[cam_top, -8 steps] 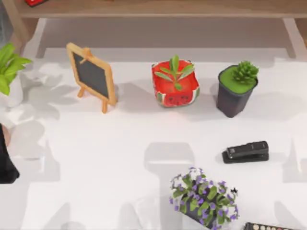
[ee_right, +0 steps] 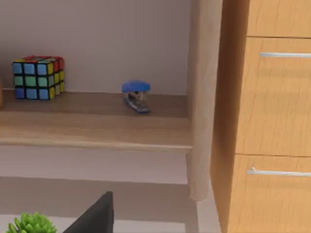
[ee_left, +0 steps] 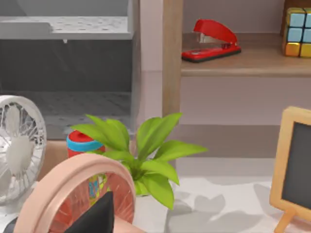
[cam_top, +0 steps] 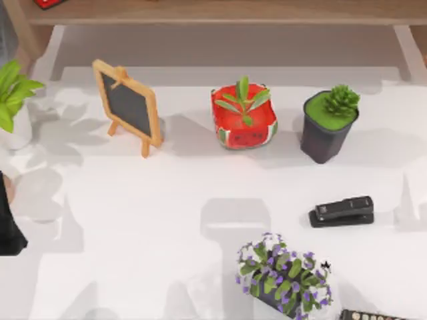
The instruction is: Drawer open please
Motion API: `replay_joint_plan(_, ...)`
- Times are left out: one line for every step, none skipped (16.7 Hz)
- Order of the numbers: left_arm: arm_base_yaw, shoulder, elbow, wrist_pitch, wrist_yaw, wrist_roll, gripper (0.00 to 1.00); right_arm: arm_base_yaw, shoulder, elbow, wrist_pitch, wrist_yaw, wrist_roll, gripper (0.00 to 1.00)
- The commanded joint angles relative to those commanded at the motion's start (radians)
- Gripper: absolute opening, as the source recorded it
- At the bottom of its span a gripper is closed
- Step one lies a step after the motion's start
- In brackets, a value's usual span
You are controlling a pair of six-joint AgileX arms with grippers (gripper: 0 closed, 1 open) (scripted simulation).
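A wooden drawer unit (ee_right: pixel 272 107) stands beside the shelf's post in the right wrist view. Its fronts sit flush and shut, one with a silver handle (ee_right: pixel 284 55) and a lower one with its own silver handle (ee_right: pixel 279 172). My right gripper (ee_right: pixel 95 217) is a dark shape at the frame's lower edge, well short of the drawers. A dark part of my left arm (cam_top: pixel 7 227) sits at the table's left edge, and my left gripper (ee_left: pixel 99 218) faces a leafy plant (ee_left: pixel 146 155).
On the table stand a small chalkboard easel (cam_top: pixel 128 105), a watermelon pot (cam_top: pixel 244 121), a dark pot with a succulent (cam_top: pixel 328 125), a black stapler (cam_top: pixel 341 211) and a purple flower pot (cam_top: pixel 283 273). The shelf holds a colour cube (ee_right: pixel 38 76), a blue stapler (ee_right: pixel 136 96) and a red stapler (ee_left: pixel 211 39).
The shadows at the table's right edge have shifted a little. The things on the table have not moved.
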Motion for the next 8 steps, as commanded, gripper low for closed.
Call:
replay_joint_plan(0.0,0.0,0.0,0.0,0.0,0.0,1.0,-0.049,0.076,0.04,0.044,-0.059,-0.001,1.0)
replay_joint_plan(0.0,0.0,0.0,0.0,0.0,0.0,1.0,-0.101,0.161,0.081,0.089,-0.119,-0.003,1.0)
replay_joint_plan(0.0,0.0,0.0,0.0,0.0,0.0,1.0,-0.155,0.253,0.121,0.134,-0.178,-0.006,1.0)
replay_joint_plan(0.0,0.0,0.0,0.0,0.0,0.0,1.0,-0.211,0.347,0.161,0.178,-0.235,-0.009,1.0)
replay_joint_plan(0.0,0.0,0.0,0.0,0.0,0.0,1.0,-0.267,0.439,0.199,0.22,-0.29,-0.011,1.0)
replay_joint_plan(0.0,0.0,0.0,0.0,0.0,0.0,1.0,-0.321,0.525,0.234,0.259,-0.34,-0.012,1.0)
replay_joint_plan(0.0,0.0,0.0,0.0,0.0,0.0,1.0,-0.372,0.601,0.266,0.294,-0.385,-0.013,1.0)
replay_joint_plan(0.0,0.0,0.0,0.0,0.0,0.0,1.0,-0.418,0.666,0.292,0.323,-0.422,-0.011,1.0)
